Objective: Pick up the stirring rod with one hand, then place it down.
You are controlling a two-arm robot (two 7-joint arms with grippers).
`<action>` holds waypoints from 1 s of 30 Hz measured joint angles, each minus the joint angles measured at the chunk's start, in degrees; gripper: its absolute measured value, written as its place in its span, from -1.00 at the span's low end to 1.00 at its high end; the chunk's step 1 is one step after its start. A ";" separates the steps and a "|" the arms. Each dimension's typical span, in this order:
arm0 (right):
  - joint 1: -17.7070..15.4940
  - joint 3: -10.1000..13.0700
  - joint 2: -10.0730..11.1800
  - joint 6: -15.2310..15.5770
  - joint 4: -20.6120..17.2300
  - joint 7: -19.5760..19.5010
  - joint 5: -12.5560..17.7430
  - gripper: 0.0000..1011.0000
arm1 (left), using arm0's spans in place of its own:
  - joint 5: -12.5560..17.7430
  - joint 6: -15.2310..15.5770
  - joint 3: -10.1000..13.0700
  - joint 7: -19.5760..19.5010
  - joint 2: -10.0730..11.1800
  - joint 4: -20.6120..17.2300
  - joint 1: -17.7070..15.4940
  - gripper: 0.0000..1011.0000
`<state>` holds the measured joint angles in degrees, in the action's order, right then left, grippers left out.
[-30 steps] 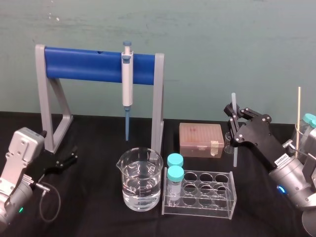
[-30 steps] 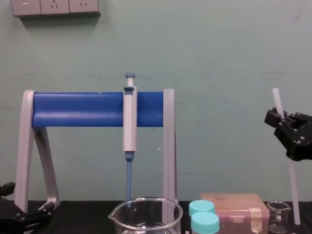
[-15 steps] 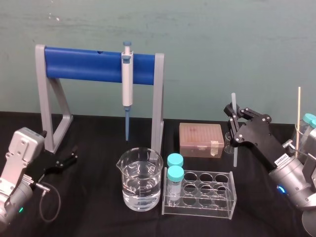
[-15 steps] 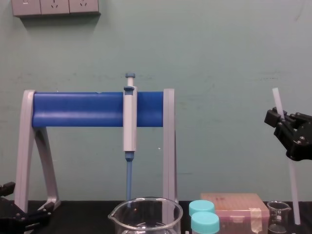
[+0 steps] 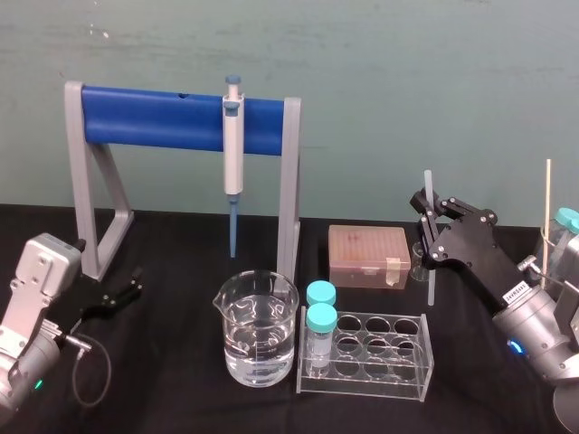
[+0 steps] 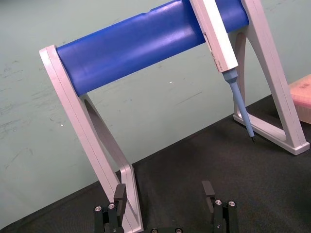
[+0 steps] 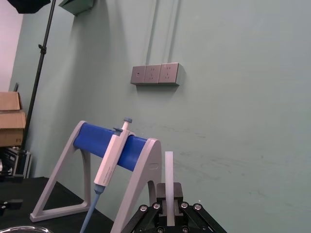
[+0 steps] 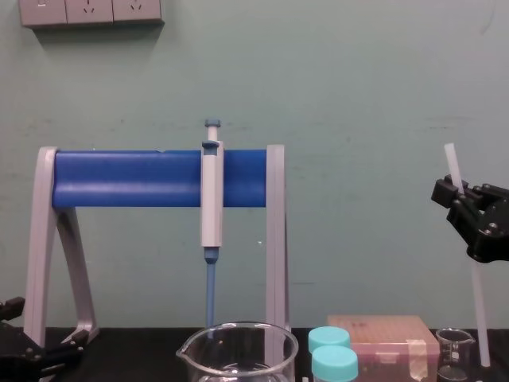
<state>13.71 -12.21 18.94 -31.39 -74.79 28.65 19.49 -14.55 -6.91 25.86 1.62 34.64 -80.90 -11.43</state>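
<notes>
Grip at 3 o'clock: right gripper (image 5: 427, 221) pinching stirring rod (image 5: 431, 280) near its top, long axis 12-to-6, lower end seemingly just beside small beaker (image 5: 419, 262). Parked at 8 o'clock, left gripper (image 5: 122, 294), fingers spread, much farther off.

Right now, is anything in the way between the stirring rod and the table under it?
Nothing visible lies under it. The right end effector holds the stirring rod upright; the small beaker stands close beside its lower end.
</notes>
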 joint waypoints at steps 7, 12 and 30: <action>0.00 0.00 0.00 0.00 0.00 0.00 0.00 -0.86 | 0.00 0.00 0.00 0.00 0.00 0.00 0.00 0.98; 0.00 0.00 0.00 0.00 0.00 0.00 0.00 -0.86 | 0.00 0.00 0.00 0.00 0.00 0.00 0.00 0.98; 0.00 0.00 0.00 0.00 0.00 0.00 0.00 -0.86 | 0.00 0.00 0.00 0.00 0.00 0.00 0.00 0.98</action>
<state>13.71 -12.21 18.94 -31.39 -74.79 28.65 19.48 -14.55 -6.91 25.86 1.62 34.65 -80.90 -11.43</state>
